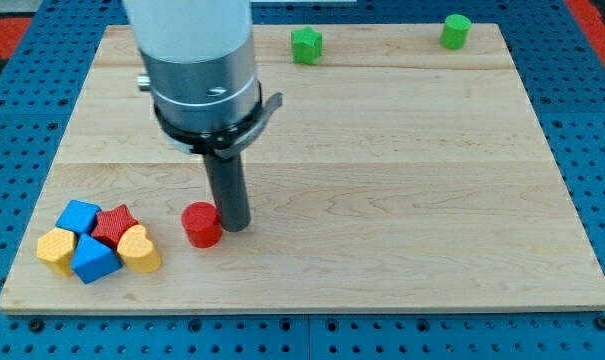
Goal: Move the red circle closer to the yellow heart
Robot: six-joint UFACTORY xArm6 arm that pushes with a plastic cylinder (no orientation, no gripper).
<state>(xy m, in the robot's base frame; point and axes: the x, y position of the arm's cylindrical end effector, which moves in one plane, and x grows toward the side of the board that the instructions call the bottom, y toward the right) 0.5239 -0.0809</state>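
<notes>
The red circle (202,224) lies on the wooden board near the view's bottom left. The yellow heart (139,249) sits a short way to its left and slightly lower, at the right end of a cluster of blocks. My tip (234,224) rests on the board right against the red circle's right side. The rod rises up into the arm's grey body, which hides part of the board behind it.
The cluster beside the yellow heart holds a red star (114,223), a blue block (79,215), another blue block (94,259) and a yellow block (55,248). A green star (306,45) and a green block (456,31) sit at the view's top edge.
</notes>
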